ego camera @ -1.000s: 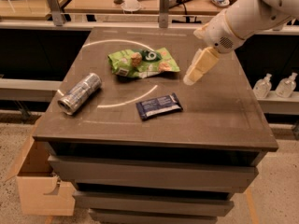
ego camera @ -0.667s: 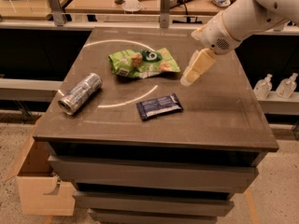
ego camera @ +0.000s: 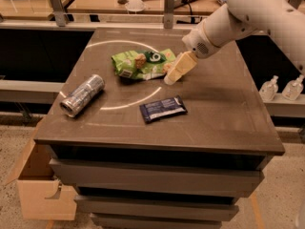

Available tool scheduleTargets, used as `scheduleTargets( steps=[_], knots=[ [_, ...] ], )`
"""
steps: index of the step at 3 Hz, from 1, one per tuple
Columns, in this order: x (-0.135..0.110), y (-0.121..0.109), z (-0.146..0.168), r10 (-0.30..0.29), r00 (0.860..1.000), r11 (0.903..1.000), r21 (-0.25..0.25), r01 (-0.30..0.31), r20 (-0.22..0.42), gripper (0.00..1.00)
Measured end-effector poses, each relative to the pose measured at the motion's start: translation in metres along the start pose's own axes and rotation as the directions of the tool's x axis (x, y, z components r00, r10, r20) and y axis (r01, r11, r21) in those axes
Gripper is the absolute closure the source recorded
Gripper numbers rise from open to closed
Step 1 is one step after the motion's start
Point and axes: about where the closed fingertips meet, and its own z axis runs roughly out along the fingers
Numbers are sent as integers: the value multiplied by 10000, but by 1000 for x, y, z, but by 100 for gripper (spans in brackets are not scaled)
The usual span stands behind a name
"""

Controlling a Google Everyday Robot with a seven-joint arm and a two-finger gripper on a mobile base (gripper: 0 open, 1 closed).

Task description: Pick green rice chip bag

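The green rice chip bag (ego camera: 142, 64) lies crumpled on the dark table top (ego camera: 214, 109), toward the back middle. It is light green with tan rice-cake pictures, a dark round logo and a white label patch. My gripper (ego camera: 170, 78) hangs from the white arm (ego camera: 238, 18) that comes in from the upper right. Its cream-coloured fingers point down and left, right at the bag's right edge, close above the table.
A silver drink can (ego camera: 82, 95) lies on its side at the left. A flat dark blue snack wrapper (ego camera: 163, 109) lies in front of the bag. A cardboard box (ego camera: 43, 194) stands on the floor at the lower left. Two bottles (ego camera: 281, 87) stand on a ledge at the right.
My gripper has moved left and a little down, from clear of the bag's right side to right against its right edge. The bag, can and wrapper have not moved.
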Motion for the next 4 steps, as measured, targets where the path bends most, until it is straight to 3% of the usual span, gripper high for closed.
scheduleTargets(
  steps=[1,2,3,4],
  knots=[
    [-11,1,31,177,9997,9993,-333,-171,180,0],
    [-16,-3,64,-3,9994,9974,-721,28,338,26],
    [-20,-5,75,-234,9986,9958,-874,275,477,57],
    [-21,-2,77,-398,9977,9947,-921,447,552,80]
  ],
)
